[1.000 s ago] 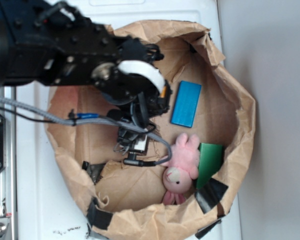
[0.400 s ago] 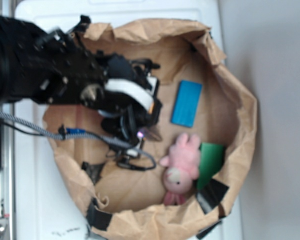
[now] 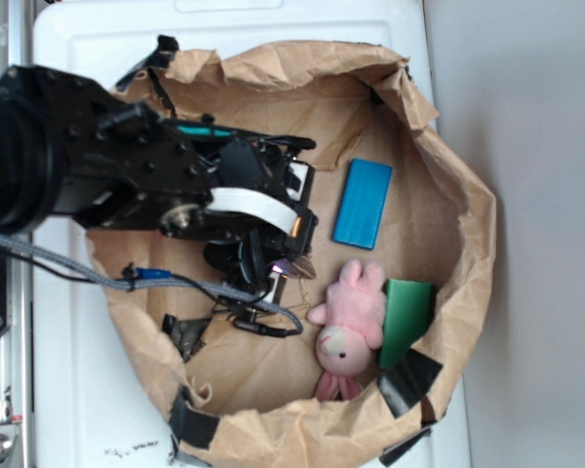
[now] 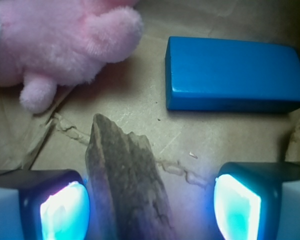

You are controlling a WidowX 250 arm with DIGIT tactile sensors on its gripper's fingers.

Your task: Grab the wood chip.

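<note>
A: Largest first: brown paper bag [image 3: 448, 185], rolled open on a white top [image 3: 97, 409]. Left rim partly hidden under the black arm [image 3: 107, 175]; near rim cut by black tape patches.

B: And the arm itself?
A: Runs off the left edge. Covers most of the bag's left half, plus the gripper [image 3: 283, 265] from above. Compared with a second ago, swung lower and leftward, wrist now nearer the bunny.

B: Bunny [image 3: 351, 322], block [image 3: 363, 203]?
A: Pink plush, face down-left, overlapping a green card [image 3: 409, 317] whose lower corner disappears behind the bag wall. Blue block lying flat beyond, fully clear. Neither shifted since earlier.

B: Chip?
A: From outside, only a dark tip [image 3: 302, 265] poking out beside the wrist; rest hidden. Wrist view: wood chip [image 4: 125, 185] lying on the bag floor between the fingers, lower end cut off by the frame.

B: Fingers?
A: Spread wide. Left pad [image 4: 65, 212] glowing, just beside the chip's edge, contact unclear. Right pad [image 4: 237, 207] well apart from it. Nothing clamped.
</note>
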